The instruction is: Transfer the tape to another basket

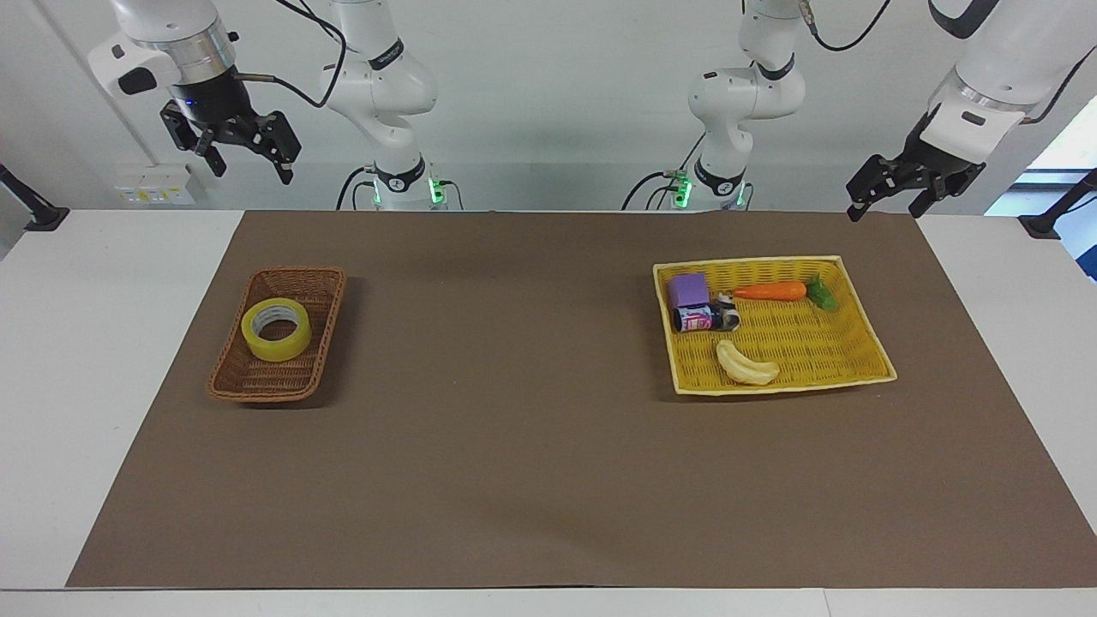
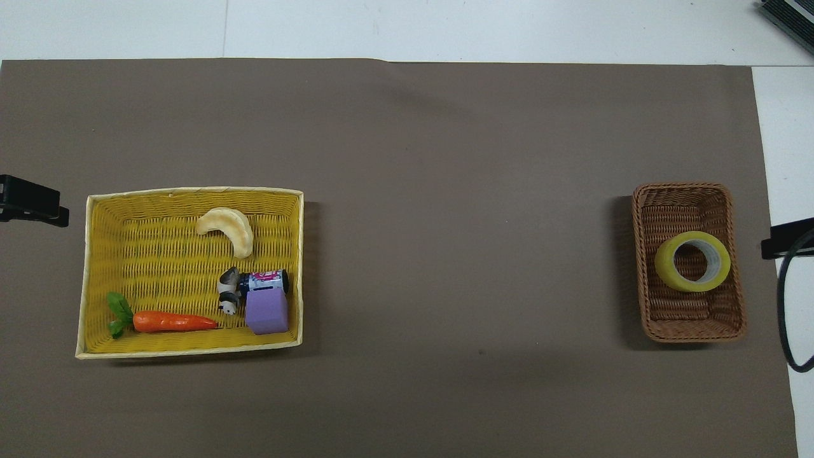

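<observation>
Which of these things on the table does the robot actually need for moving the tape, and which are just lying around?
Needed for the job:
- tape, lying in the brown wicker basket
- yellow tray basket, the other basket on the table

Just lying about, all in the yellow tray basket:
- banana
- carrot
- purple block
- small can

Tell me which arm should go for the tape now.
Right. The tape lies in the brown basket at the right arm's end of the table, and the right gripper hangs open up near that end. The left gripper is up by the yellow basket at its own end.
</observation>
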Available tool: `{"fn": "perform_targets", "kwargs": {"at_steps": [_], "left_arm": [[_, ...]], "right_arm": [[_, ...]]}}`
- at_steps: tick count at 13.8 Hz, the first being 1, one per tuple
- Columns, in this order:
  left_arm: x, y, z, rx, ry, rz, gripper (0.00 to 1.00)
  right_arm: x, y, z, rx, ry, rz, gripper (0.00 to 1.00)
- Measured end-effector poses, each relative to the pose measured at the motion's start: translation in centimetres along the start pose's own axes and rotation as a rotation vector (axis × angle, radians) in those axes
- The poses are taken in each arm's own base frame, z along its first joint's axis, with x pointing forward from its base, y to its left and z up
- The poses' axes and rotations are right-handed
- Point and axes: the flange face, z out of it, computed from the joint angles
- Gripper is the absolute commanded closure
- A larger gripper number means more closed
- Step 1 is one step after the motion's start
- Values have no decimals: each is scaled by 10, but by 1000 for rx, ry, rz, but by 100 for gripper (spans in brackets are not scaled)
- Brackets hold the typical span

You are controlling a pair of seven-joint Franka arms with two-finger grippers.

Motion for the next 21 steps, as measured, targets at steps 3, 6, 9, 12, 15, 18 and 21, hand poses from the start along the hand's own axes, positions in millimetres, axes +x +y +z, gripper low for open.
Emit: {"fn": "perform_targets", "kwargs": {"at_steps": [3,6,9,12,15,18,21], "left_arm": [[0,-7,0,-1,0,-14,0],[1,-13,0,-1,0,-25,0],[1,-13,0,-1,0,-25,0],[1,-13,0,-1,0,-25,0],[0,-13,0,-1,-1,-25,0],[0,-13,0,-1,-2,-25,0],[0,-13,0,-1,-3,-25,0]], "right_arm": [[-1,3,-2,4,-1,-3,0],[-1,2,-2,7,0,-7,0],[-1,2,-2,6,0,-25,0],[-1,2,-3,7,3,-28,0],[-1,2,-4,7,4,-30,0],[-1,1,-4,7,5,-31,0],[-1,2,-5,8,6,-31,0]]}}
